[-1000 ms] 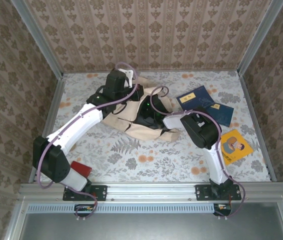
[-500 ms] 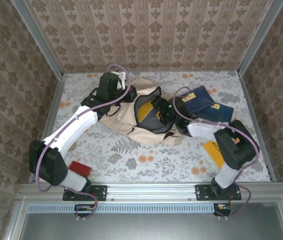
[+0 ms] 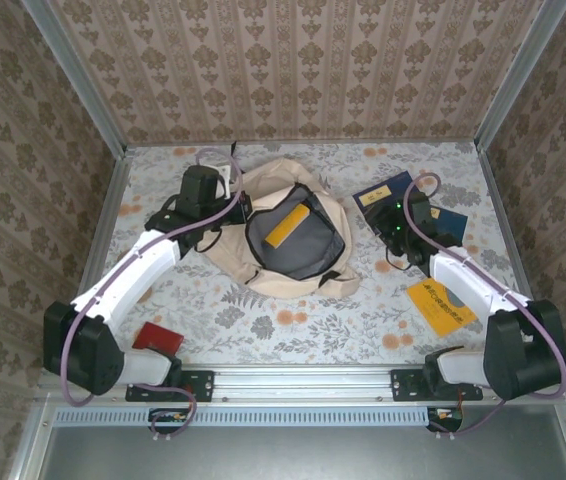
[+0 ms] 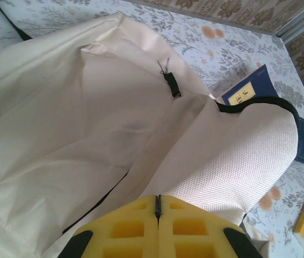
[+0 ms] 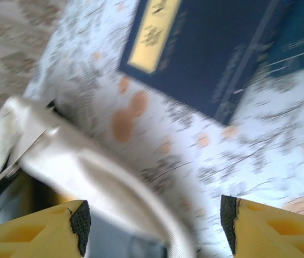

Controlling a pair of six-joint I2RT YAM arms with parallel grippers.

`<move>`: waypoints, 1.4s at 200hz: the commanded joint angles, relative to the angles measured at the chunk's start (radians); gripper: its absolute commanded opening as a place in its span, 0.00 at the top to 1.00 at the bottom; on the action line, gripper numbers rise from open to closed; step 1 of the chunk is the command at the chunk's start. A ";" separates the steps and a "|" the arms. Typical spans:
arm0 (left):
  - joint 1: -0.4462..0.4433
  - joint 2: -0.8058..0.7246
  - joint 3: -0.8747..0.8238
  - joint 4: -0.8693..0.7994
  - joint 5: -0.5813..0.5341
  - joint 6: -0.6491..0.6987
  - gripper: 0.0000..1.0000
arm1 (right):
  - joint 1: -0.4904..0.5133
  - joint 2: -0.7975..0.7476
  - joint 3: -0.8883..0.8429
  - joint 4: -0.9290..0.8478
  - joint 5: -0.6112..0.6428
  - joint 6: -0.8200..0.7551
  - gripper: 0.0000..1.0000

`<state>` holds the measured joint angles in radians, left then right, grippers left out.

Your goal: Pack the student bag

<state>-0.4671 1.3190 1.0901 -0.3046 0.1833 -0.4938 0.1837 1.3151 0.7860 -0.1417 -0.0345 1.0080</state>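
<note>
Risk: student bag [image 3: 263,272], mid-tabletop [image 3: 293,325], mouth gaping, could fold closed if rim slips away from my left fingers [image 4: 130,228], pressed tight together there. My right fingers [image 5: 28,231] wide, empty, near blue book [image 5: 211,48].

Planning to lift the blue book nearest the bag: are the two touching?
Apart. The right wrist view shows flowered table between the blue book and the bag.

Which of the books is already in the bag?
The orange book, lying inside the open bag. The far navy book, the near navy book and the yellow book lie on the table to its right.
</note>
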 commanded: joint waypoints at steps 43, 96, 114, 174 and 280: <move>0.087 -0.147 -0.065 -0.079 0.018 0.072 1.00 | -0.107 0.300 0.273 -0.148 -0.026 -0.193 0.33; 0.087 -0.134 -0.047 -0.098 0.051 0.040 0.42 | -0.107 0.635 0.584 -0.279 0.013 -0.307 0.34; 0.086 -0.125 -0.034 -0.112 0.064 0.031 0.35 | -0.103 0.702 0.647 -0.315 0.031 -0.326 0.33; 0.067 -0.086 -0.011 -0.106 0.085 0.004 0.31 | -0.066 0.768 0.676 -0.442 -0.118 -0.243 0.28; -0.022 0.012 0.041 -0.109 0.089 -0.025 0.28 | 0.125 0.511 0.555 -0.420 -0.044 -0.123 0.25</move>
<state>-0.4725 1.3231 1.0866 -0.4065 0.2508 -0.5030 0.3187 1.9266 1.3029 -0.4267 -0.1921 0.9443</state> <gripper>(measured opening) 0.710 0.728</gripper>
